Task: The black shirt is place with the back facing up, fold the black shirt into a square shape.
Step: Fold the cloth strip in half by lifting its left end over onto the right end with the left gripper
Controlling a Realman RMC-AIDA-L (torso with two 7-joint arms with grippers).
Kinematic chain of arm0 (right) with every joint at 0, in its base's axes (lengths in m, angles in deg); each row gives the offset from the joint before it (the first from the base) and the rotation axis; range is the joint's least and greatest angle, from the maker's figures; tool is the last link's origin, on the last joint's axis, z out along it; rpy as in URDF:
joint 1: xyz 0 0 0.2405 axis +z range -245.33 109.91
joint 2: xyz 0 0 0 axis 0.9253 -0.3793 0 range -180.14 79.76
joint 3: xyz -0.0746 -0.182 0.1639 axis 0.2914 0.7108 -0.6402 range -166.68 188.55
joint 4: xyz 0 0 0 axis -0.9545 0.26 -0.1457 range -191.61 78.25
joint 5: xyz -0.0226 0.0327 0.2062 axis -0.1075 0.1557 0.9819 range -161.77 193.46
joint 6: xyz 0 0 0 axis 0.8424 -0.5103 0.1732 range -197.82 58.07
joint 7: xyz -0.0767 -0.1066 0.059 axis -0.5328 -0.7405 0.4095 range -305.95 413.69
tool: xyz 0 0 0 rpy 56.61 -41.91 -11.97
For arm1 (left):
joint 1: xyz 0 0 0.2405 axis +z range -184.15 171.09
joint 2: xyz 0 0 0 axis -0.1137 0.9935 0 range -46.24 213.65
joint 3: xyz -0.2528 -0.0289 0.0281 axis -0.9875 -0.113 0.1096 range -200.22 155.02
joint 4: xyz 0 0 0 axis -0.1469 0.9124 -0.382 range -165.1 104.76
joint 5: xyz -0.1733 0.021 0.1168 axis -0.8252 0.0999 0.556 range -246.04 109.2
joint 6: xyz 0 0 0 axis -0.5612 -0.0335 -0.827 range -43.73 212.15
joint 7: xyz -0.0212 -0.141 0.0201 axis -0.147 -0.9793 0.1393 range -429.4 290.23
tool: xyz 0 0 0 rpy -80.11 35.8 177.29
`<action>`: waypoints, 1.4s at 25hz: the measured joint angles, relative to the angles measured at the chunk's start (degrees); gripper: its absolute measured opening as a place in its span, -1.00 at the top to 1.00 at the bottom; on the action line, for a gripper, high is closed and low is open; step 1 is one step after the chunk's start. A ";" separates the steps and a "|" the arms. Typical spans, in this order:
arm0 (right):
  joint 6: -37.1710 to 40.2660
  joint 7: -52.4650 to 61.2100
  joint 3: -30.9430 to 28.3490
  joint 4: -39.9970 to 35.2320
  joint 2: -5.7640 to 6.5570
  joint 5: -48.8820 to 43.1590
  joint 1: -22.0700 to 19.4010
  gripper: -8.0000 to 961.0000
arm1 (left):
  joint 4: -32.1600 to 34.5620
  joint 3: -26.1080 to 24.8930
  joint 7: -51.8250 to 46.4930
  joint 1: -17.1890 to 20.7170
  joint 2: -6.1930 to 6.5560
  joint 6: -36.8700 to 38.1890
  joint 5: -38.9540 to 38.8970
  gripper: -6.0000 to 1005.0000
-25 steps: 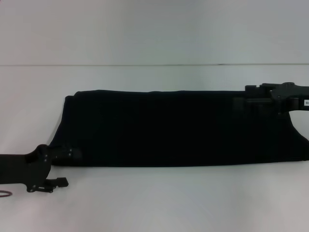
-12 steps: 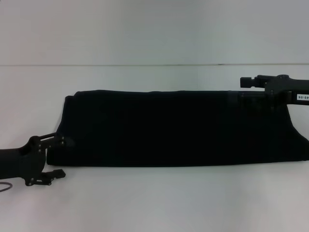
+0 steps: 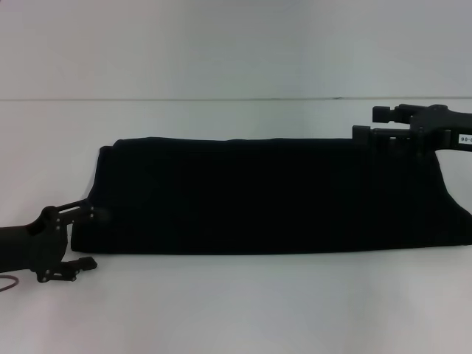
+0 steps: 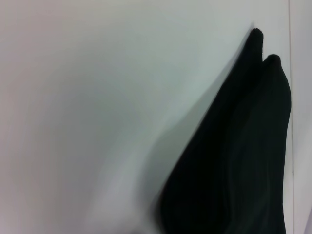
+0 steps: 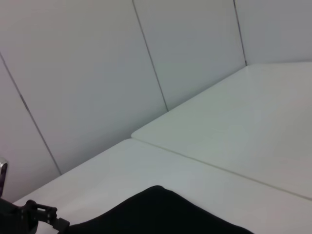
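— While the left gripper (image 3: 87,240) hangs at the near left corner of the shirt (image 3: 265,195), how are its fingers set?

— Spread apart. One finger lies at the shirt's left edge, the other sits lower over bare table (image 3: 236,310), with nothing pinched between them that the head view shows.

— And the shirt itself?

— Folded into a long black band across the middle of the white table. Its left end slopes outward toward the near corner. The far edge runs nearly straight. The near edge is straight too. Its right end slopes outward too, to the border of the head view. No lettering shows.

— What does the left wrist view add?

— A dark fold of shirt (image 4: 234,161) ending in two rounded tips, with plain table surface beside it.

— Room to move?

— A wide strip of bare table in front of the near edge, another behind the far edge up to the seam between two parts of the table top, and a patch left of the shirt.

— The right side?

— The right gripper (image 3: 372,124) sits at the far right corner, one finger over the far edge, one above it, set apart. No cloth lies between them. From the right wrist view, a rounded shirt edge (image 5: 161,212) borders open table, wall panels behind.
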 joint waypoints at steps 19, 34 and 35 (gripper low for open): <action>0.06 -0.49 -0.28 0.01 0.14 1.26 -0.26 -0.76 | -0.40 0.16 1.58 -0.29 0.09 -5.07 -0.85 -0.66; 0.12 -0.52 -0.61 0.01 0.16 1.35 -0.02 -0.76 | -0.53 0.52 10.13 -0.86 0.27 -5.59 -0.52 -0.59; 0.14 -0.53 -0.61 0.01 0.17 1.36 0.01 -0.76 | -0.53 0.52 10.36 -0.86 0.28 -5.59 -0.52 -0.59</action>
